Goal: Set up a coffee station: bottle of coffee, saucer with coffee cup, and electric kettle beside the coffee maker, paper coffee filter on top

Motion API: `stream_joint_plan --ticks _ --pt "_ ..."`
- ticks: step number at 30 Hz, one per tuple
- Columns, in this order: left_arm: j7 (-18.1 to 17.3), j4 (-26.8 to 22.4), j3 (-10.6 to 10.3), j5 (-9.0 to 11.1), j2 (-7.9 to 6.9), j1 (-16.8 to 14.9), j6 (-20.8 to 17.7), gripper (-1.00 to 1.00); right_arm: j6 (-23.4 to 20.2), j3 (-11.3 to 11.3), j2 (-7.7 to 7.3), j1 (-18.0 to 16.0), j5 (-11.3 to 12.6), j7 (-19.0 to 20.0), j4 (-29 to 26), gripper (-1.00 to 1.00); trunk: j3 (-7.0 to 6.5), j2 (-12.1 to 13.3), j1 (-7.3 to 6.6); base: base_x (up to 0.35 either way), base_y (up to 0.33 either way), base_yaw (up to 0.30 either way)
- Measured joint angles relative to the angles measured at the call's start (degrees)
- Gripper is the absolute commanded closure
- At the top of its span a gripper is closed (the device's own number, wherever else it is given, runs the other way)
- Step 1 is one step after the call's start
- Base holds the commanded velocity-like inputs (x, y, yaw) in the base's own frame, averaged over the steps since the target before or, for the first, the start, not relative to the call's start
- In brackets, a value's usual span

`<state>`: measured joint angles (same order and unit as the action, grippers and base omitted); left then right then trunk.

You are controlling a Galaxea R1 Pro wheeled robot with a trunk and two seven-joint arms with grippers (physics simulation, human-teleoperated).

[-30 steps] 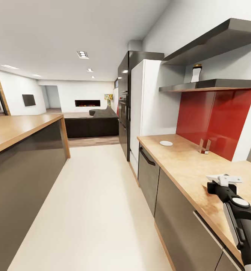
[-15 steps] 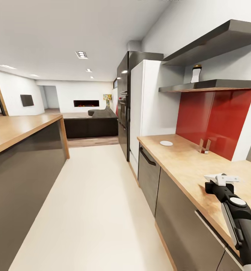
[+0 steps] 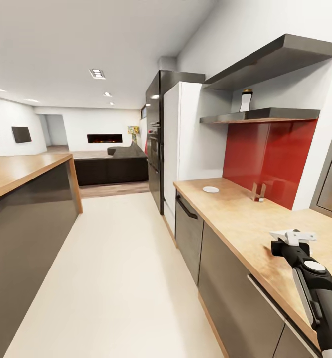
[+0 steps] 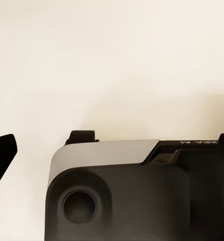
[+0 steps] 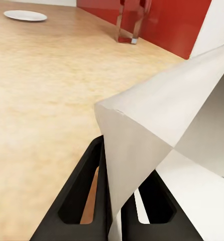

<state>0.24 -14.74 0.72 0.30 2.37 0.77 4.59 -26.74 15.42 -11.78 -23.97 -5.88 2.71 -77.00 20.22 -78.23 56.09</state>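
The right gripper sat at the lower right of the head view, its fingers pinched on the paper coffee filter, which stood up from the jaws as a folded pale sheet and filled the right half of the right wrist view. It hung just above the kitchen countertop, near the front edge. The relation that mattered was that the coffee maker, where the filter has to go, was not to be seen from here, so which way it lay from the fingers could not be told; the camera faced along the counter toward its far end, where the worktop stopped against a tall white cabinet.

The saucer lay flat near that far end, well apart from the gripper, ahead and to the left of the fingertips at the upper left of the right wrist view. A small metal stand stood at the foot of the red backsplash, between the saucer and the gripper. The bottle of coffee stood upright on the kitchen shelf, above the backsplash in the upper right of the frame.

The left gripper's dark body faced a pale floor; whether its fingers were apart or together could not be told. My judgement: the right arm was the one placed for any work along this counter
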Motion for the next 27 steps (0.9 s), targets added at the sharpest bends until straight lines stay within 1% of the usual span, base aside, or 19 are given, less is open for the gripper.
stream_joint_plan --ticks 6,11,19,27 --pt "0.0 0.0 0.0 0.0 0.01 0.0 0.0 -1.0 0.0 0.0 0.0 0.0 0.0 0.0 0.0 1.0 -0.01 0.0 0.0 0.0 0.0 -0.012" --pt "0.0 0.0 0.0 0.0 0.04 0.0 0.0 -1.0 0.0 0.0 0.0 0.0 0.0 0.0 0.0 1.0 -0.02 0.0 0.0 0.0 0.0 -0.139" --pt "0.0 0.0 0.0 0.0 0.0 0.0 0.0 -1.0 0.0 0.0 -0.04 0.0 0.0 0.0 0.0 1.0 -0.02 0.0 0.0 0.0 0.0 -0.051" --pt "0.0 0.0 0.0 0.0 -0.01 0.0 0.0 -1.0 0.0 0.0 -0.13 0.0 0.0 0.0 -0.1 1.0 -0.02 0.0 0.0 0.0 0.0 -0.13"
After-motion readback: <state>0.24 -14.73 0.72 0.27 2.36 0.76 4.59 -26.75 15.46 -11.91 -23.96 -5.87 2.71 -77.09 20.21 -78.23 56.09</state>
